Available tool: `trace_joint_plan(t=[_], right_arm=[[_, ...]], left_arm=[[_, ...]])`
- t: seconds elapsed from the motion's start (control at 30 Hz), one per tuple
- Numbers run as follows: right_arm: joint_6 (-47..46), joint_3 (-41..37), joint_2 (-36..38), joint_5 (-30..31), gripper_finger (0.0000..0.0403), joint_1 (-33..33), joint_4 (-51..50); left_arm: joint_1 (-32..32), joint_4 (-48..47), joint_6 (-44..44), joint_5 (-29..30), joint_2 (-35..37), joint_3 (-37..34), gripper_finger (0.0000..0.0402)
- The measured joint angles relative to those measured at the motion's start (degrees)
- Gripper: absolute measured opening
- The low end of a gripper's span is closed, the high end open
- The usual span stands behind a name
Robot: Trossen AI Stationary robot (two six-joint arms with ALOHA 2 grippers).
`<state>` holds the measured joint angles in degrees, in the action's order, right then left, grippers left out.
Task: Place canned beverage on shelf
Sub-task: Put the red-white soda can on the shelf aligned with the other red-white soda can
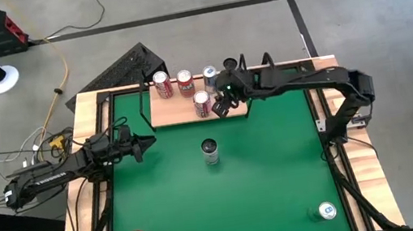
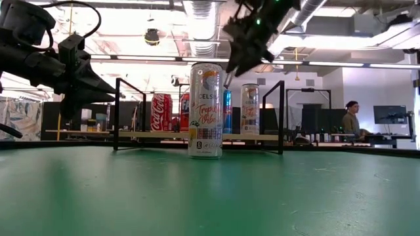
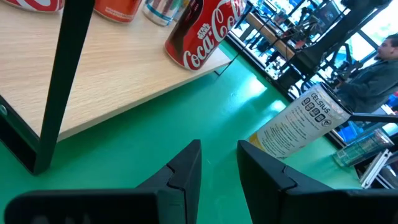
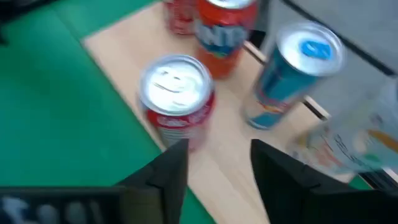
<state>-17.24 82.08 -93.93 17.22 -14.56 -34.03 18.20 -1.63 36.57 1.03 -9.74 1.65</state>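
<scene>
High view: straight down over the whole counter (image 1: 272, 171). Low view: level at counter height, facing the shelf (image 2: 164, 135) and room behind. Wrist views: close, looking past each arm's own jaws. All four share the shelf and its cans.
</scene>
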Motion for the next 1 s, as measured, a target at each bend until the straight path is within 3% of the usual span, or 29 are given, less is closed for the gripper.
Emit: trace_joint_plan(t=[0.1, 0.27, 0.3, 0.47, 0.77, 1.0], right_arm=[[-2.27, -0.97, -0.64, 3.93, 0.0144, 0.85, 0.33], [-3.44, -1.00, -5.10, 3.97, 0.0026, 1.07, 2.64], [-3.96, -1.00, -5.87, 3.93, 0.0017, 0.93, 3.27], [-8.22, -0.97, -8.63, 4.64, 0.0026, 0.50, 4.40], [-5.39, -0.98, -9.66, 3.79, 0.0015, 1.09, 14.59], [-5.84, -0.98, -9.64, 3.11, 0.0015, 0.49, 14.33]], left_arm=[[0.00, 0.04, -2.10, 0.65, 0.00, 0.00, 0.0088], [0.00, 0.08, -4.39, 0.81, 0.00, 0.00, 0.0088], [0.00, 0.08, -4.13, 0.81, -0.01, 0.00, 0.0088], [0.00, 0.06, -3.50, 0.40, 0.00, 0.00, 0.0088], [-0.02, -0.02, -3.38, -0.54, -0.02, 0.00, 0.0088], [-0.02, -0.02, -3.38, -0.56, -0.02, 0.00, 0.0088]])
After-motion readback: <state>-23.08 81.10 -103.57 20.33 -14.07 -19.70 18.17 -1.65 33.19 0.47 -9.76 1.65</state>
